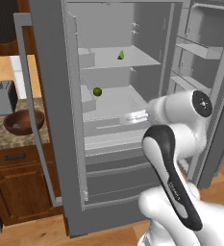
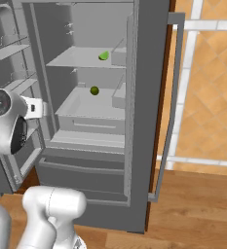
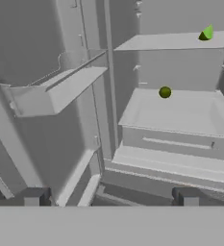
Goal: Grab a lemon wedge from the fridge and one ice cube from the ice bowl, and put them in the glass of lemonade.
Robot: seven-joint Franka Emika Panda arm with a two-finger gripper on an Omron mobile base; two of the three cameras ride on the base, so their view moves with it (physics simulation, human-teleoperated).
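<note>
Lemon wedge (image 3: 206,33): small pale yellow-green wedge, sitting on the upper shelf (image 3: 176,42) of the open fridge (image 1: 56,120), near that shelf's front edge and toward the right side; in the left base view it is showing at (image 1: 121,55), in the right base view at (image 2: 104,55). Below it, on the next shelf down, a small round dark green fruit (image 3: 165,92) is resting apart from the wedge and is not the item wanted. Claw (image 3: 111,197): fingers spread fully wide, gripping nothing, their dark tips (image 3: 32,197) showing low in the hand view. Position relative to the claw: the wedge is lying well above and off to the right of the claw's line of sight, and deeper into the fridge; the claw is pointing at the lower part of the cabinet, nearer the crisper drawer front (image 3: 176,144) than the upper shelf. Step in hand, as judged: reaching into the fridge for the wedge. Handling note: the hand is needing to rise and swing toward the upper shelf so the wedge sits centred between the fingers, coming in just over the shelf surface, clearing the shelf lip and the door bin (image 3: 56,93) on the open door, and closing gently, since so small a piece is likely to skid away. Further out, on the counter (image 1: 17,137): ice bowl (image 1: 22,121), dark reddish-brown, beside a grey toaster (image 1: 1,96).
</note>
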